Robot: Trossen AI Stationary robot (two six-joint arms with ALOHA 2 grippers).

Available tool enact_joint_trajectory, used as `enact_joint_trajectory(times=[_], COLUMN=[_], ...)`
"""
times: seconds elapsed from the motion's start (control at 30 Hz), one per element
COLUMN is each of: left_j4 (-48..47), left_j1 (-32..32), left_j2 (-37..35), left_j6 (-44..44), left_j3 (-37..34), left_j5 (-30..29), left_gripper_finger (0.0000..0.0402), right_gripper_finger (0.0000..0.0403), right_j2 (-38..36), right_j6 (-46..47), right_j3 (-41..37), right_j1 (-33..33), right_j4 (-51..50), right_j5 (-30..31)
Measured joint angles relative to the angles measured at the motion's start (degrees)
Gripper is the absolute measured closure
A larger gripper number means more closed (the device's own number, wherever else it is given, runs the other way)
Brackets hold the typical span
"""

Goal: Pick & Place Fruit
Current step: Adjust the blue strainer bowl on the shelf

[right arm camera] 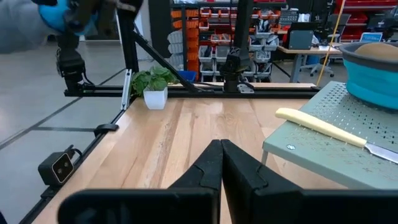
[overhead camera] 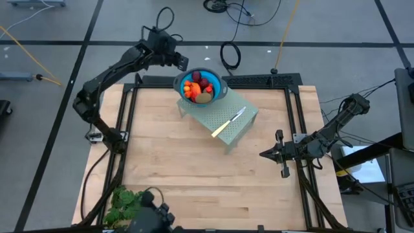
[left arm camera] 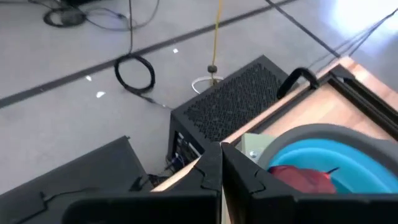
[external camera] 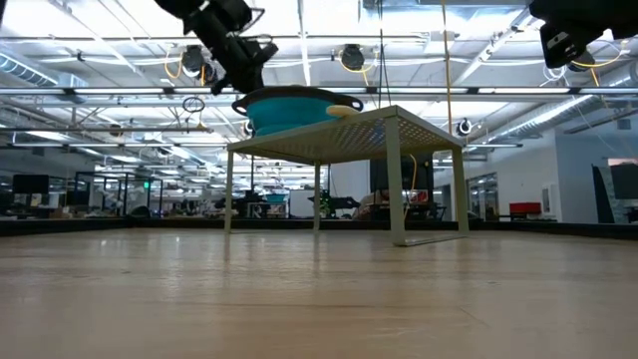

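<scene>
Dark and jointed, the left arm reaches over the table's far edge, its gripper (overhead camera: pixel 183 63) pinched closed, holding nothing, just beside the rim of the bowl (overhead camera: pixel 217 84). The right gripper (overhead camera: pixel 263 154) hovers high at the right side, fingers closed too, empty. Fruit (overhead camera: pixel 199 88), red balls, orange pieces and an olive oval, fills the blue bowl on a pale green perforated stand (overhead camera: pixel 242 126), beside a yellow-handled knife (overhead camera: pixel 228 122). Light wood planks form the table (overhead camera: pixel 194 175); a leafy plant (overhead camera: pixel 123 200) sits at its near corner.
</scene>
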Motion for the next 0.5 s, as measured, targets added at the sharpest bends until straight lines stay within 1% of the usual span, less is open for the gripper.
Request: enact_joint_trajectory(times=[0.23, 0.37, 0.5], left_j4=[1.88, 2.15, 2.08], left_j1=[2.38, 2.81, 2.4], left_j2=[4.77, 6.31, 7.0], left_j6=[0.29, -0.09, -0.09], left_j3=[0.0, 0.0, 0.0], left_j5=[5.02, 8.34, 8.74], left_gripper_finger=[0.0402, 0.0402, 0.0402], right_gripper_finger=[0.0403, 0.0403, 0.0403], right_j2=[0.0, 0.0, 0.0], right_j6=[0.0, 0.07, 0.02], right_j3=[0.0, 0.0, 0.0], right_j1=[0.02, 0.0, 0.0], right_j4=[0.02, 0.02, 0.04], right_j5=[0.17, 1.81, 3.17])
